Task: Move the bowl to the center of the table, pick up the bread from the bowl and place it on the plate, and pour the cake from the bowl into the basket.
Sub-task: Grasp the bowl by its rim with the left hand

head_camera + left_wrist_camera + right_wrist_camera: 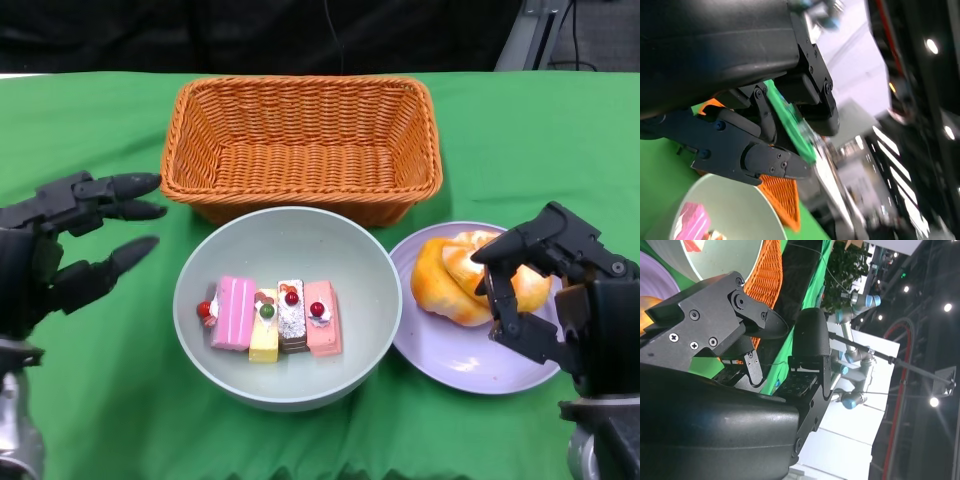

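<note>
Bowl (288, 300) sits mid-table with your cakes (270, 317) inside, basket (301, 143) right behind it and bread (462, 275) on the plate (470, 350). Your left hand (70, 245) hangs with fingers spread and your right hand with fingers closed, both holding nothing.

A pale grey-green bowl (286, 300) holds cake (272, 318) slices in pink, yellow, dark brown and salmon, topped with red and green balls. The bread (452, 274) is golden orange with paler streaks, on a lilac plate (455, 350). At 12 o'clock, a woven orange basket (301, 146). Green cloth covers the bench (110, 380). Both hands are black.
</note>
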You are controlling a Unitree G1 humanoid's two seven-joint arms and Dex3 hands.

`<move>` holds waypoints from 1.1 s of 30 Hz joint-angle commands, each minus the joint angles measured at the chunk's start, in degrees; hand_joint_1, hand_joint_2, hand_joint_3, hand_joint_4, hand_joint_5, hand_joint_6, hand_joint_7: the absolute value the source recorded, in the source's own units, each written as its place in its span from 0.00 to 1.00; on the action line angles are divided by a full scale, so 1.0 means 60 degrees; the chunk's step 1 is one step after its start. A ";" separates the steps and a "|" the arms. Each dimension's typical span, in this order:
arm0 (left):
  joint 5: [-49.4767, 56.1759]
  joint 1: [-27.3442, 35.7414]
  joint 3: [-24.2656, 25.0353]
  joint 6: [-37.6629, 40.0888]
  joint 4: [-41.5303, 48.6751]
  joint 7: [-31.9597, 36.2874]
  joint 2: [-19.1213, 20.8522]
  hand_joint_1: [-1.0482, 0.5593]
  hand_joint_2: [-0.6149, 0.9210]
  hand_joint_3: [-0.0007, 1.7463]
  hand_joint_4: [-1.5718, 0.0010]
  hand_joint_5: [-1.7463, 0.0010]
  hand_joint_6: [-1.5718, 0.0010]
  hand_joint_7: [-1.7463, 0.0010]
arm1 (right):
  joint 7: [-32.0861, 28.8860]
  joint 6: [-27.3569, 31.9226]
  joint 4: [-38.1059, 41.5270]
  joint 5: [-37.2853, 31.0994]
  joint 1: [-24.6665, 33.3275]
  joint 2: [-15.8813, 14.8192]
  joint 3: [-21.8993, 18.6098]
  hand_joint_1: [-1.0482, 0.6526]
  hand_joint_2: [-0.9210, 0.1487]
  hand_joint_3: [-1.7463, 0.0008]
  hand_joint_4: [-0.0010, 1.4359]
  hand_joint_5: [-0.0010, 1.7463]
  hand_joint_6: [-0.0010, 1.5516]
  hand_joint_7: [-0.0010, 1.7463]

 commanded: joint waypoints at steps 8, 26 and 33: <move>0.0313 0.1260 -0.0878 -0.0723 -0.2212 -0.0916 0.1174 0.28 1.00 0.03 0.54 0.95 0.51 1.00 | -0.0097 0.0043 0.0026 0.0094 -0.0021 0.0258 -0.0308 0.61 0.32 0.42 0.49 0.93 0.43 0.77; 0.3872 0.0851 -0.1010 -0.4600 -0.1966 0.0005 0.1994 0.25 1.00 0.01 0.40 0.89 0.39 0.97 | -0.0406 0.0215 0.0062 -0.0006 -0.0014 0.0512 -0.0470 0.64 0.32 0.42 0.50 0.93 0.44 0.75; 0.4996 0.0807 -0.0910 -0.4602 -0.2074 0.0829 0.2063 0.25 1.00 0.05 0.39 0.89 0.37 0.97 | -0.0166 0.0204 0.0075 0.0204 0.0025 0.0448 -0.0440 0.63 0.30 0.43 0.49 0.93 0.43 0.75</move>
